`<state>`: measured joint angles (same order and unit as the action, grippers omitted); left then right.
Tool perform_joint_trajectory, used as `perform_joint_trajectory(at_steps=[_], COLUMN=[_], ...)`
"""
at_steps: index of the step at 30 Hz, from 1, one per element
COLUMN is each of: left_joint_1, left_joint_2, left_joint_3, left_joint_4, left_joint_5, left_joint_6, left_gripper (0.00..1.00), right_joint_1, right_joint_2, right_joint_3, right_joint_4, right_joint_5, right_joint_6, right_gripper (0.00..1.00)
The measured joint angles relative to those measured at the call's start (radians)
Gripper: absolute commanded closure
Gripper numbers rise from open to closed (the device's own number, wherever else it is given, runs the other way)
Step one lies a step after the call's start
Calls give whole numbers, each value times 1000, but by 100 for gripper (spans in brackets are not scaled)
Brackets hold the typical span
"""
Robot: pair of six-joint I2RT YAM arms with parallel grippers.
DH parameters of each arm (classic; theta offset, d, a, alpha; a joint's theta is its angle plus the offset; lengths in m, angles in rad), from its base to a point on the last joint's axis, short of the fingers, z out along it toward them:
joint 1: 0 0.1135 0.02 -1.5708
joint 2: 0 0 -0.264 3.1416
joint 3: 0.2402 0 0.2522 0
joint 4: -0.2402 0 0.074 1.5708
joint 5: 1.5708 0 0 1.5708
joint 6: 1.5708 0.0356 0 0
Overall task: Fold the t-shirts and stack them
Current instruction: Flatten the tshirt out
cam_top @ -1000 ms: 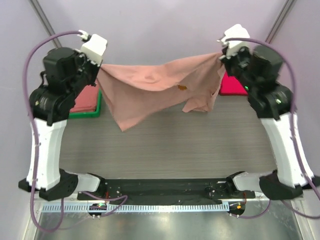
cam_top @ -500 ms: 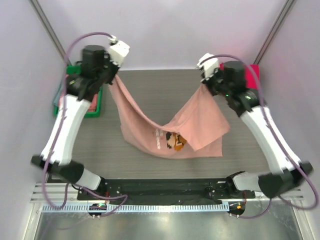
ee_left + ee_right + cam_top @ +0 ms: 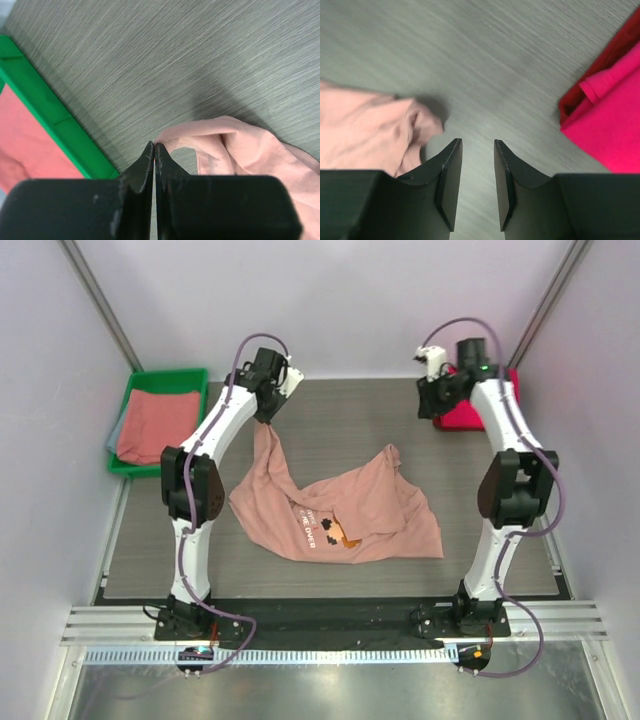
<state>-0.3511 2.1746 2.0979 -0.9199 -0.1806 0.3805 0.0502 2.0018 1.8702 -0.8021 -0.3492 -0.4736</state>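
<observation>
A dusty salmon-pink t-shirt with a pixel-art print lies crumpled on the middle of the table. One corner rises to my left gripper, which is shut on it at the far left-centre. In the left wrist view the jaws pinch the fabric edge, and the shirt trails off to the right. My right gripper is open and empty at the far right. In the right wrist view it hangs over bare table, with the pink shirt to its left. A folded magenta t-shirt lies beside it and shows in the right wrist view.
A green bin at the far left holds a folded salmon shirt. The bin's rim is close to the left gripper. Purple walls enclose the table on three sides.
Both arms have reached toward the far side and lowered the shirt onto the table. The right gripper has let go of its corner. The left still holds its corner.
</observation>
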Motion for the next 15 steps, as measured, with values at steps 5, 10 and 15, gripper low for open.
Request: perform_joint_trajectory(at_steps=[5,10,15], left_joint_1=[0,0,0], left_joint_2=[-32,-82,-95], left_joint_3=[-1,-55,-91], left_joint_4=[-18,-26,-37], left_joint_5=[-3,-6,-11], left_joint_6=[-26,-34,-37], left_gripper=[100,100,100], right_joint_1=[-90,-23,-13], right_joint_2=[-76,-126,-229], right_joint_3=[-88,-487,-654], right_joint_4=[-261,-419,-388], right_joint_5=[-249,-317,-260], right_joint_6=[-151,-315,-451], right_gripper=[64,63,62])
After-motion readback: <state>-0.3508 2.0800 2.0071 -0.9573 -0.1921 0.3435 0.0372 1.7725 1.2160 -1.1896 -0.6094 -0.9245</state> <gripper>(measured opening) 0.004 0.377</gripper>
